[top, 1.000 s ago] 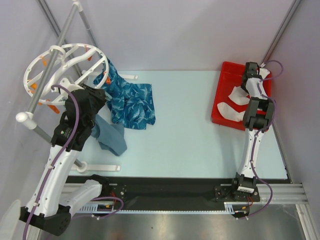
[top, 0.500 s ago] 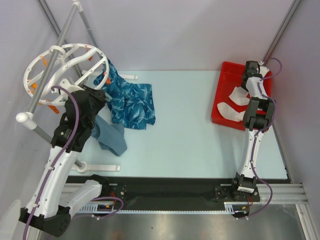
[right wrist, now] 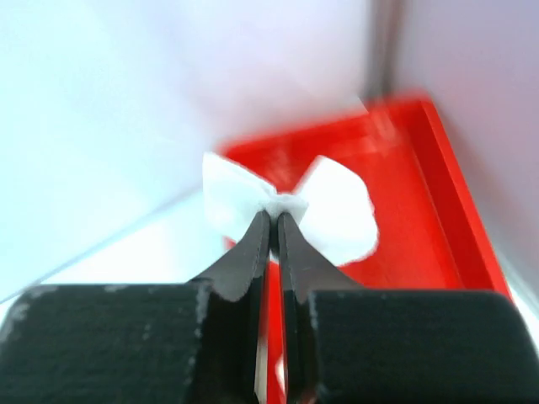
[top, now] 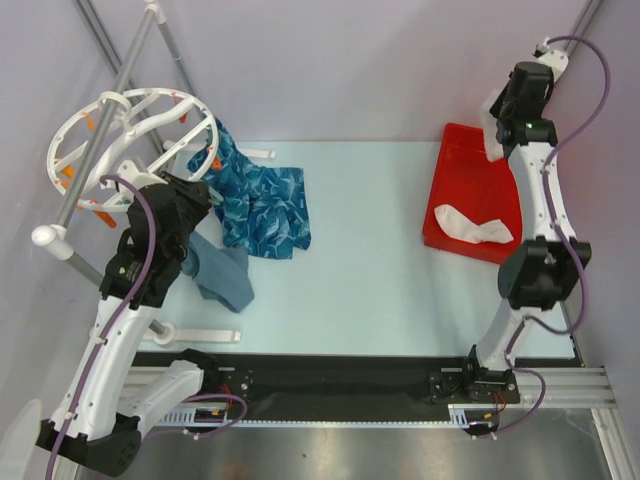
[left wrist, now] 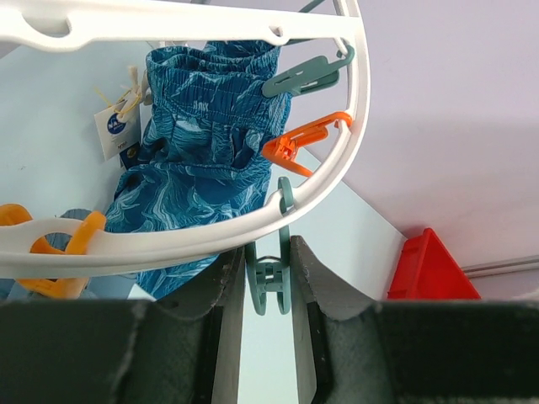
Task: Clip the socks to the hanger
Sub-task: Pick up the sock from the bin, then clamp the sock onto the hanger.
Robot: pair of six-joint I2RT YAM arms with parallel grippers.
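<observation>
Two socks showed, and neither hung from the hanger (top: 75, 130), so we judged the task barely begun. The lifted sock (top: 495, 138) was at the upper right of the overhead frame, pinched at its middle by the clenched right gripper (right wrist: 274, 220). The second sock (top: 472, 225) lay flat in the red tray (top: 460, 150) just below it. At the upper left, the left gripper (left wrist: 268, 252) sat against the hanger's lower rim, its jaws closed on a teal clip (left wrist: 269, 286) dangling under that rim. What remained, in our judgement, was carrying each sock across and clipping it. Only the right wrist view, though blurred, showed the lifted sock bunched into two lobes either side of the fingers; overhead it was merely a white patch beside the wrist. Only the left wrist view showed the teal clip between the fingers, since overhead the arm hid those jaws. Only the overhead view showed that the lifted sock and the hanger were well apart.
</observation>
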